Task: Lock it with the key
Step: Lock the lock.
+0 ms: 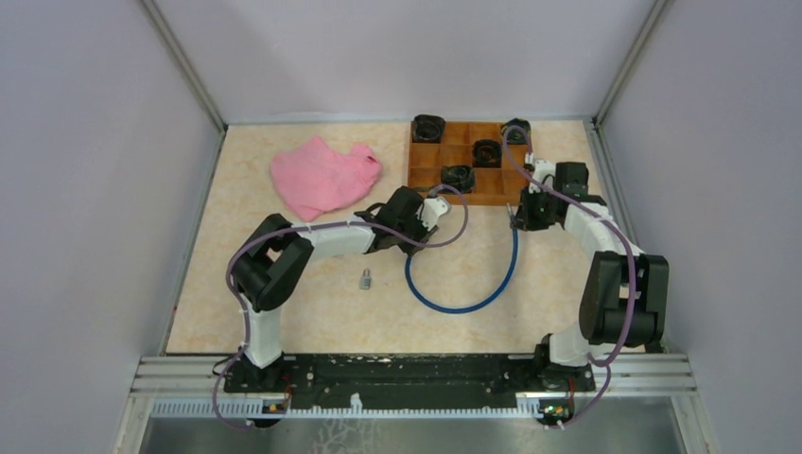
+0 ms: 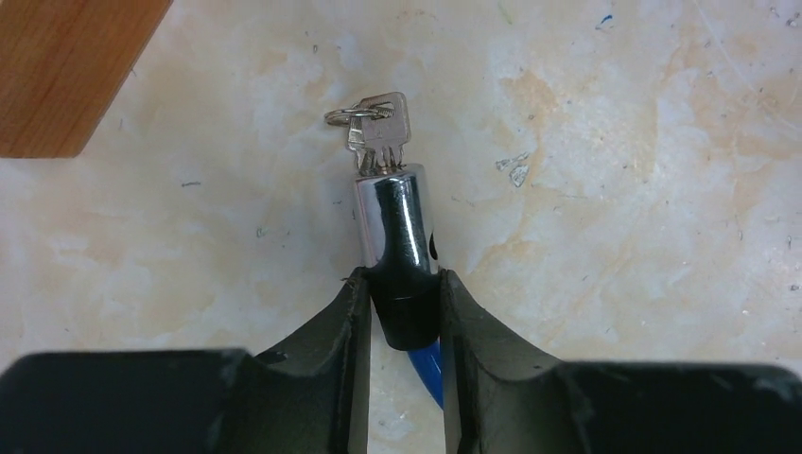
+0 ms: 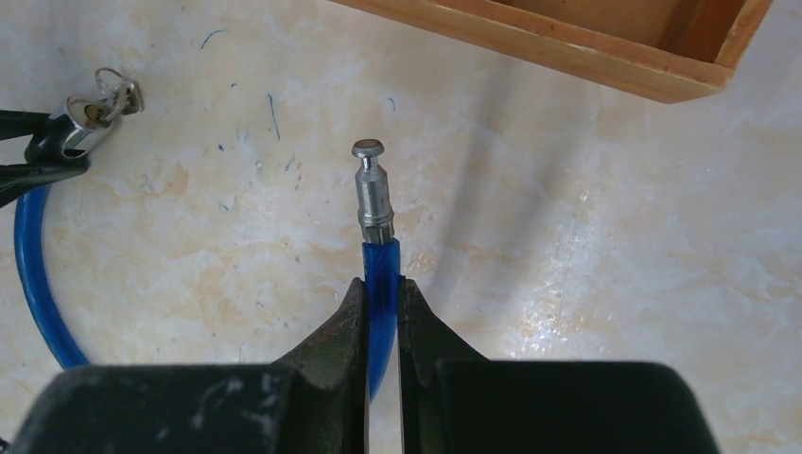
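Note:
A blue cable lock [image 1: 463, 305] lies in a loop on the table between my arms. Its chrome lock cylinder [image 2: 397, 222] has a key [image 2: 378, 128] on a ring stuck in its far end. My left gripper [image 2: 402, 279] is shut on the black collar [image 2: 405, 312] at the cylinder's base. My right gripper [image 3: 382, 284] is shut on the blue cable [image 3: 381, 270] just behind its metal pin [image 3: 372, 189]. The pin points free over the table, apart from the cylinder [image 3: 80, 128], which shows at the far left of the right wrist view.
A wooden compartment tray [image 1: 424, 176] with several black parts stands at the back, just beyond both grippers. A pink cloth [image 1: 323, 176] lies at the back left. A small padlock [image 1: 365, 279] rests on the table under the left arm.

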`<state>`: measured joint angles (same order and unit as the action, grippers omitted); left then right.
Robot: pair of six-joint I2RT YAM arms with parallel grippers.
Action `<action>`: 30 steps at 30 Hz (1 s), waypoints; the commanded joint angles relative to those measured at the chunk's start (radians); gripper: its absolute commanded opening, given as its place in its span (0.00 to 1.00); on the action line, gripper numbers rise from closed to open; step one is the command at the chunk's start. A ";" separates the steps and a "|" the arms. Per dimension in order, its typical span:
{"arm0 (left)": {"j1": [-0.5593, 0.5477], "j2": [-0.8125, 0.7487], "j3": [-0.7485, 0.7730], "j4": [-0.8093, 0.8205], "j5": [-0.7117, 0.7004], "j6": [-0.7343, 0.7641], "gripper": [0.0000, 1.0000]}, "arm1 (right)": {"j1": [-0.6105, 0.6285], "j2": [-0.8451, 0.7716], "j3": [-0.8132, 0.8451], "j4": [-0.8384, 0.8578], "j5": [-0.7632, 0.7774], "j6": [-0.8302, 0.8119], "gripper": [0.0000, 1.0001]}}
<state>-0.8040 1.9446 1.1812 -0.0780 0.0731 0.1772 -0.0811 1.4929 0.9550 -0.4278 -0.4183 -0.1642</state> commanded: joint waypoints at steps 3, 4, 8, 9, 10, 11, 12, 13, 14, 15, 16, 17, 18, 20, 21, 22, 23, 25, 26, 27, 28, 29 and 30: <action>-0.017 0.115 -0.001 -0.130 0.065 -0.014 0.05 | 0.000 -0.037 -0.011 0.032 -0.108 -0.002 0.00; -0.016 0.117 0.008 -0.126 0.067 -0.014 0.00 | -0.001 -0.035 -0.012 0.033 -0.118 -0.002 0.00; -0.010 0.104 0.045 -0.109 0.081 -0.022 0.00 | 0.006 -0.038 -0.021 0.029 -0.212 -0.017 0.00; -0.007 0.092 0.048 -0.101 0.086 -0.024 0.00 | 0.011 -0.040 -0.023 0.027 -0.232 -0.022 0.00; -0.003 0.078 0.053 -0.088 0.092 -0.026 0.00 | 0.022 -0.040 -0.024 0.027 -0.248 -0.026 0.00; 0.002 0.064 0.060 -0.080 0.100 -0.028 0.00 | 0.030 -0.039 -0.025 0.029 -0.260 -0.030 0.00; 0.007 0.050 0.068 -0.071 0.102 -0.027 0.00 | 0.038 -0.036 -0.025 0.031 -0.274 -0.032 0.00; 0.012 0.034 0.079 -0.057 0.104 -0.028 0.00 | 0.046 -0.031 -0.025 0.034 -0.290 -0.032 0.00; 0.015 0.020 0.086 -0.048 0.111 -0.028 0.00 | 0.055 -0.024 -0.022 0.038 -0.308 -0.032 0.00; 0.018 0.006 0.091 -0.035 0.116 -0.027 0.00 | 0.064 -0.016 -0.021 0.042 -0.328 -0.031 0.00; 0.020 -0.008 0.093 -0.018 0.119 -0.029 0.00 | 0.073 -0.007 -0.017 0.047 -0.345 -0.027 0.00; 0.021 -0.023 0.091 0.000 0.122 -0.031 0.00 | 0.082 0.000 -0.013 0.055 -0.359 -0.024 0.00; 0.022 -0.039 0.087 0.017 0.122 -0.036 0.00 | 0.092 0.008 -0.008 0.059 -0.374 -0.022 0.00; 0.022 -0.068 0.074 0.056 0.123 -0.048 0.00 | 0.110 0.023 -0.001 0.066 -0.408 -0.017 0.00; 0.022 -0.081 0.068 0.073 0.122 -0.053 0.00 | 0.119 0.029 0.003 0.072 -0.422 -0.014 0.00; 0.022 -0.096 0.064 0.084 0.119 -0.058 0.00 | 0.126 0.036 0.006 0.078 -0.437 -0.009 0.00; 0.022 -0.110 0.062 0.094 0.114 -0.062 0.00 | 0.132 0.042 0.009 0.086 -0.455 -0.005 0.00; 0.024 -0.124 0.061 0.100 0.102 -0.066 0.00 | 0.140 0.055 0.013 0.101 -0.488 0.009 0.00; 0.023 -0.131 0.062 0.103 0.096 -0.065 0.00 | 0.144 0.063 0.014 0.105 -0.507 0.013 0.00; 0.023 -0.137 0.063 0.102 0.091 -0.065 0.00 | 0.152 0.071 0.020 0.105 -0.522 0.014 0.00; 0.023 -0.142 0.067 0.100 0.085 -0.067 0.00 | 0.160 0.076 0.022 0.107 -0.535 0.014 0.00; 0.024 -0.145 0.070 0.097 0.084 -0.067 0.00 | 0.167 0.079 0.024 0.110 -0.545 0.013 0.00; 0.025 -0.149 0.071 0.098 0.081 -0.065 0.00 | 0.176 0.081 0.025 0.114 -0.555 0.011 0.00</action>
<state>-0.7830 1.8320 1.2411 -0.0280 0.1570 0.1268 0.0574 1.5604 0.9253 -0.3702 -0.8440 -0.1661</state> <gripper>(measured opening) 0.320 0.079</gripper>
